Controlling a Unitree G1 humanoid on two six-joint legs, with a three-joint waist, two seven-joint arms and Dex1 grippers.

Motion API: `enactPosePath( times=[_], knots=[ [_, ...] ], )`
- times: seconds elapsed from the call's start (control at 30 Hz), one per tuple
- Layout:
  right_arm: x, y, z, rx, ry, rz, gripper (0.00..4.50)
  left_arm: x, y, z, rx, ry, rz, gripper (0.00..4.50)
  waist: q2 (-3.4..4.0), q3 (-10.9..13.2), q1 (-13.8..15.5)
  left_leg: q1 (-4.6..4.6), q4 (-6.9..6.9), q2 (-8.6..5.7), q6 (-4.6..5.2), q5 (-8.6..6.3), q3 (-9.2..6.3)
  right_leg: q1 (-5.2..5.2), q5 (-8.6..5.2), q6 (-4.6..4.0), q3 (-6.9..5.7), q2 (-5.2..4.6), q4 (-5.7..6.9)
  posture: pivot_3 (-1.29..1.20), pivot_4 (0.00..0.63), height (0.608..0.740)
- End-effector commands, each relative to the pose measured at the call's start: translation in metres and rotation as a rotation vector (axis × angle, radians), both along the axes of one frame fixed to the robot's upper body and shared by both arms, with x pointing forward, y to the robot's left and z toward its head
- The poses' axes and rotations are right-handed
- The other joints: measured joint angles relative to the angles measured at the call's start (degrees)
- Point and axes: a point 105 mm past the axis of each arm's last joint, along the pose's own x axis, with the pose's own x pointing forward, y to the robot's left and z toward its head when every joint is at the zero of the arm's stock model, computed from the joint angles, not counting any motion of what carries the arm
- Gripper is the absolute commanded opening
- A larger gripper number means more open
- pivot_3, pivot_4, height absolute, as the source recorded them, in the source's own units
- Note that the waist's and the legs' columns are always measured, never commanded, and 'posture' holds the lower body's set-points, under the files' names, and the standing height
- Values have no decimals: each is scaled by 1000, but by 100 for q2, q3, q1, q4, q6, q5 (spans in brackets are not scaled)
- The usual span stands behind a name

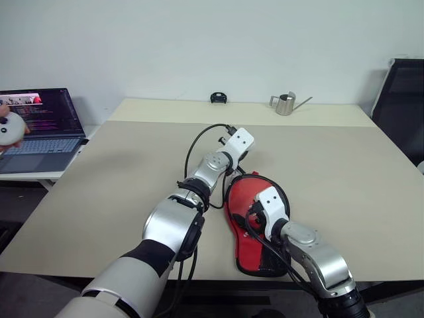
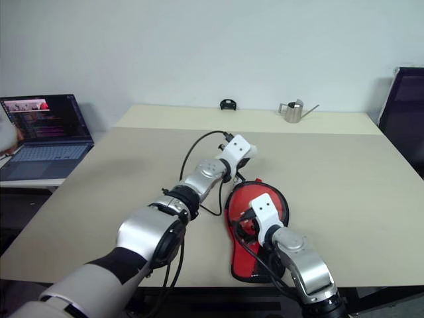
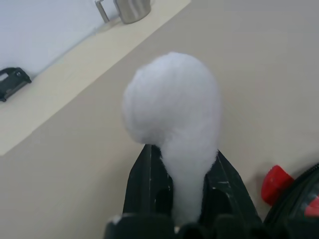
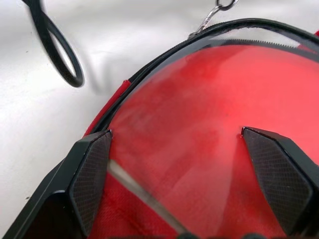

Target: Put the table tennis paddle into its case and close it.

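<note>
The case (image 1: pixel 241 193) lies flat near the table's front edge, red side up, with a black zipper rim (image 4: pixel 149 69) around its round end. My left gripper (image 3: pixel 187 191) is at the far end of the case, shut on the white pom-pom pull (image 3: pixel 172 104). The right gripper (image 4: pixel 184 174) hovers low over the red face of the case with its fingers (image 4: pixel 92 174) spread wide and nothing between them. In the head views it sits over the middle of the case (image 1: pixel 253 213). The table tennis paddle is hidden; I cannot tell if it is inside.
A black cable (image 1: pixel 199 142) loops over the table beside my left arm. At the table's far edge stand a small metal pitcher (image 1: pixel 285 104) and a small black object (image 1: pixel 218 98). An open laptop (image 1: pixel 40 126) is at the left, a person's hand (image 1: pixel 10 129) beside it, and a black chair (image 1: pixel 404 99) at the right.
</note>
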Motion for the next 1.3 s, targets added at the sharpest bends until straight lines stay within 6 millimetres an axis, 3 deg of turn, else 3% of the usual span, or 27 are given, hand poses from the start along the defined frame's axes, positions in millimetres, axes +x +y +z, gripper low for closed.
enactPosePath(
  times=[0.03,0.5,0.6,0.73,1.03,1.17,1.27,1.3],
  knots=[
    [-31,-4,-62,-83,286,-5,4500,1,-18,44,-14,-156,-44,179,0,0,1,0,-7,-1,0,0,-3,0,0,0,-12,-2,-5,0,150,740],
    [-32,-4,-62,-85,288,-7,4500,1,-18,44,-12,-158,-44,179,0,0,2,0,-36,-9,-17,10,-27,0,-2,1,-51,-7,-14,0,150,740],
    [-48,2,-63,-53,312,-57,4500,-4,-45,77,5,-294,-29,179,-1,2,81,-6,-36,-11,-17,10,-38,-1,-3,1,-56,-8,-16,0,150,740],
    [-50,4,-62,-43,315,-81,4500,-7,-53,83,16,-321,-38,179,0,3,119,-15,-36,-19,-18,11,-44,-4,-5,5,-56,-9,-20,0,150,740],
    [-47,2,-62,-42,310,-100,4500,-17,-62,31,207,-249,-144,179,1,3,127,-9,-37,-28,-27,16,-52,-2,-5,5,-61,-8,-14,0,150,740],
    [-44,2,-62,-43,303,-101,4500,-34,-68,-17,277,-52,-263,179,3,0,120,-1,-40,-28,-27,16,-53,5,-6,5,-62,-8,-16,0,150,740],
    [-42,4,-61,-41,298,-100,4500,-37,-65,-29,271,17,-285,179,5,1,90,7,-41,-28,-26,16,-53,13,-7,4,-62,-6,-17,0,150,740],
    [-41,5,-60,-40,296,-99,4500,-37,-64,-30,264,26,-280,529,5,1,84,7,-41,-28,-25,16,-52,11,-7,4,-60,-6,-14,0,150,740]
  ],
)
